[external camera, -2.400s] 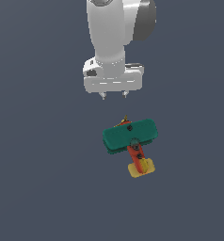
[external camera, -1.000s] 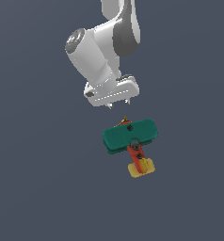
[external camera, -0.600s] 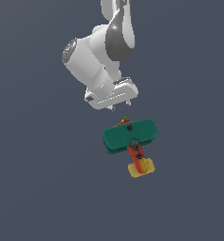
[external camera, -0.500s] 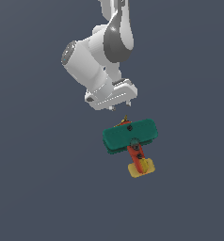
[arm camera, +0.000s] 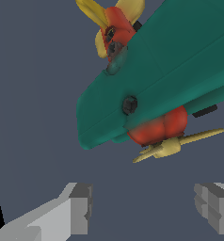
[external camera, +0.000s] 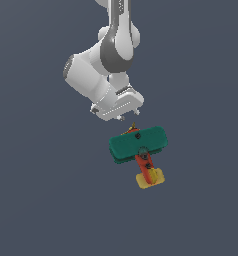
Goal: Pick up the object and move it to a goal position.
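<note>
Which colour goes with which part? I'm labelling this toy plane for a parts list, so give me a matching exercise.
Parts:
1. wings
2. body
3. tail
4. pincer

Colours:
A. yellow
B. white and grey
C. dark green
D. orange-red

Pairs: 1-C, 2-D, 3-A, 4-B

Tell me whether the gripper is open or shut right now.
Open. In the wrist view the gripper has its two fingers set wide apart with only bare floor between them; the toy biplane lies beyond, ungrasped.
</note>
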### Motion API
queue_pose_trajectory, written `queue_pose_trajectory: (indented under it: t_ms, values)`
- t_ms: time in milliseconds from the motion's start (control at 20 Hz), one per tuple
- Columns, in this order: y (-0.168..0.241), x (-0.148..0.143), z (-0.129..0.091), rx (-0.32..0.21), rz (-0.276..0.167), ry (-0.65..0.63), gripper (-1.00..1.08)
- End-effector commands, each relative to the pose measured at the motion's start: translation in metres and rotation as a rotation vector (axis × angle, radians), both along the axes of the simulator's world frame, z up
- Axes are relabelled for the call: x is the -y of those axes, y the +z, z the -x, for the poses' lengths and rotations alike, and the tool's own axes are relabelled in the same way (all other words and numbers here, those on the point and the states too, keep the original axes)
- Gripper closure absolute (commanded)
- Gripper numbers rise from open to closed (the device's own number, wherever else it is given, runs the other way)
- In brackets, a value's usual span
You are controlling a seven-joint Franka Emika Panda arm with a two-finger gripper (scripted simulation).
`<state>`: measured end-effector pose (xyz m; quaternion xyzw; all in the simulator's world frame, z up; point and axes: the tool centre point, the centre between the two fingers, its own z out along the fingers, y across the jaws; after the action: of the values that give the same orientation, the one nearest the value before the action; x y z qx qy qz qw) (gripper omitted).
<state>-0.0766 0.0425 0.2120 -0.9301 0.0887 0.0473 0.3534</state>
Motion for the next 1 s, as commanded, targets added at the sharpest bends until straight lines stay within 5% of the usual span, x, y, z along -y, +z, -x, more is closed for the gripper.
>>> queue_pose_trajectory:
  t_ms: [0, 950]
  values:
    - [-0.003, -0.001, -0.001, 0.006, -0.030, -0.017, -0.60]
    - [-0.021, 0.000, -0.014, 0.066, -0.234, -0.164, -0.60]
